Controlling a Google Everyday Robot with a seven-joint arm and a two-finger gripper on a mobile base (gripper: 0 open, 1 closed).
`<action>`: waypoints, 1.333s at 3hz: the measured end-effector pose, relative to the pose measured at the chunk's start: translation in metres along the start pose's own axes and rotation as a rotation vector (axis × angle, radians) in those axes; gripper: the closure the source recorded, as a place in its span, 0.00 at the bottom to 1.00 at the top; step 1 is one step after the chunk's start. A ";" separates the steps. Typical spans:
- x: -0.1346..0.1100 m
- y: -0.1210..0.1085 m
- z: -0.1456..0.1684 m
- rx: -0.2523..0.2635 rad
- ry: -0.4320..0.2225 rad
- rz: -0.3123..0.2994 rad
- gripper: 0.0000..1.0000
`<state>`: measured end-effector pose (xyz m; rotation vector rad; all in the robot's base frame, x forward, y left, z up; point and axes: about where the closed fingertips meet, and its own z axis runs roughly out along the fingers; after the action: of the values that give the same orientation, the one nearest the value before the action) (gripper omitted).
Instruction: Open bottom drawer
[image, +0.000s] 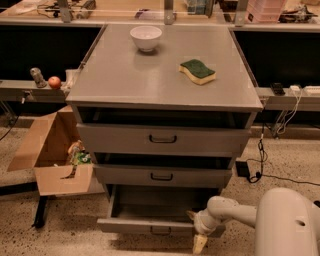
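Observation:
The bottom drawer (145, 226) of the grey metal cabinet is pulled out toward me. Its plain grey interior (155, 202) shows, and a small dark loop handle (160, 230) sits at the centre of its front. My gripper (196, 231) on the white arm (235, 212) is at the drawer's front right corner. One cream finger (199, 243) hangs below the drawer front and the other (192, 215) reaches over its top edge. The middle drawer (162, 176) and the top drawer (162, 139) above are partly open.
A white bowl (146, 37) and a green and yellow sponge (198, 71) lie on the cabinet top (125, 75). An open cardboard box (55, 155) stands on the floor to the left. Cables and a power brick (243, 168) lie at the right. A red apple (54, 82) sits on the left shelf.

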<state>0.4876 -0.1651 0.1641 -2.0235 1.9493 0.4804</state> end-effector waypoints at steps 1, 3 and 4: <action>0.006 0.014 0.009 -0.034 -0.010 0.029 0.18; 0.008 0.029 0.002 -0.028 -0.018 0.046 0.65; 0.004 0.046 0.001 -0.032 -0.037 0.043 0.93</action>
<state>0.4420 -0.1703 0.1627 -1.9809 1.9787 0.5591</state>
